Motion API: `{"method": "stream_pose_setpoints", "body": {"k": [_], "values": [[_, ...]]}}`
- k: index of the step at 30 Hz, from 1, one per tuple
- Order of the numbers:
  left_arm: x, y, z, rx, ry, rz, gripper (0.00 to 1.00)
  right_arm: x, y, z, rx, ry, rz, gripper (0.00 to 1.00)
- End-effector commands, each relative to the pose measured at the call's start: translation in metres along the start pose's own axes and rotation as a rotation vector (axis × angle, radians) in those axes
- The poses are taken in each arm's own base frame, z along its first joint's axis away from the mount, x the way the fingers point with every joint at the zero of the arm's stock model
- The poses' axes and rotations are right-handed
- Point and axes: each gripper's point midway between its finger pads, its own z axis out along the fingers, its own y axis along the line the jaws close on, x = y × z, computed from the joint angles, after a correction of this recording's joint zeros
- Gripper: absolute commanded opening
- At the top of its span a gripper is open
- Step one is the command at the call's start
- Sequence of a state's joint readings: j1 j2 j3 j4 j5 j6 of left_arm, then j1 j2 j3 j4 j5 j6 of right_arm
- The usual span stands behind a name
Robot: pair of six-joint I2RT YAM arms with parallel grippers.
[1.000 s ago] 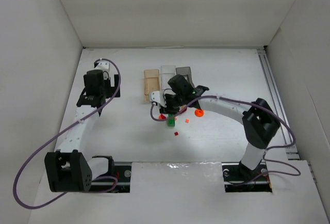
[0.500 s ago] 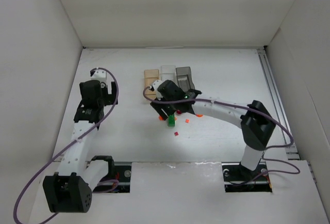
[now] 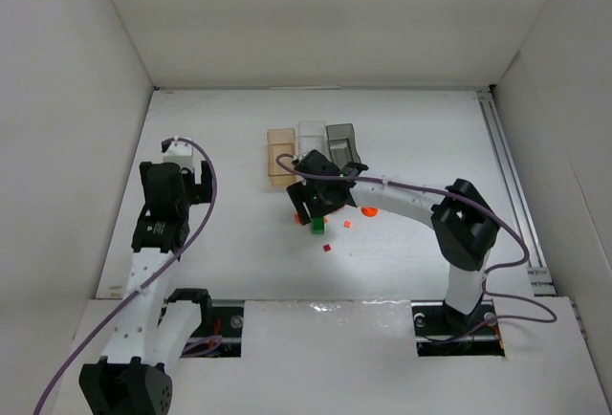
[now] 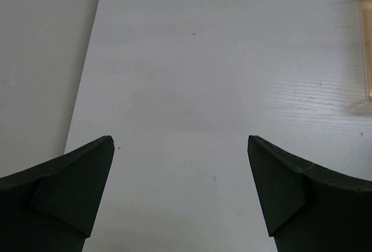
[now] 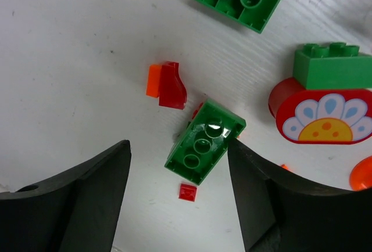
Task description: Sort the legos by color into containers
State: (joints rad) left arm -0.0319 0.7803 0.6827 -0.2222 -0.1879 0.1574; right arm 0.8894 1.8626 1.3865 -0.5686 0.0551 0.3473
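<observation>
green brick (image 5: pixel 204 141) shows its hollow underside at right wrist, not overhead.

No legible text, as far as visible.

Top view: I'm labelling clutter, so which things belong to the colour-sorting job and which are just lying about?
Job: green bricks, red pieces, orange round piece, tan bin, clear bin, grey bin.
Lying about: purple cables, metal rail on the right.
</observation>
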Motion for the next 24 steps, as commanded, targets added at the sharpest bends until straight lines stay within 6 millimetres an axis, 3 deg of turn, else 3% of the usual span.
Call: {"method": "stream_pose_setpoints", "body": {"k": [1, 9, 17, 21, 23, 24], "values": [[0.003, 0.005, -0.004, -0.019, 0.001, 0.026, 1.00, 0.018, 0.001, 0.010, -0.003, 0.056, 0.064, 0.74], [0.001, 0.005, -0.006, -0.020, -0.008, 0.024, 1.00, 0.022, -0.012, 0.017, 0.045, 0.056, 0.072, 0.76], [0.004, 0.005, -0.001, -0.020, -0.009, 0.042, 1.00, 0.024, -0.020, 0.023, 0.059, 0.056, 0.071, 0.61], [0.008, 0.004, 0.002, -0.019, 0.000, 0.053, 1.00, 0.014, -0.019, 0.012, 0.049, 0.003, 0.050, 0.62], [0.011, 0.004, 0.003, -0.019, 0.001, 0.064, 1.00, 0.006, -0.019, -0.004, 0.043, -0.038, 0.044, 0.62], [0.009, 0.004, 0.004, -0.020, -0.007, 0.062, 1.00, 0.011, -0.023, -0.006, 0.054, -0.035, 0.043, 0.62]]}}
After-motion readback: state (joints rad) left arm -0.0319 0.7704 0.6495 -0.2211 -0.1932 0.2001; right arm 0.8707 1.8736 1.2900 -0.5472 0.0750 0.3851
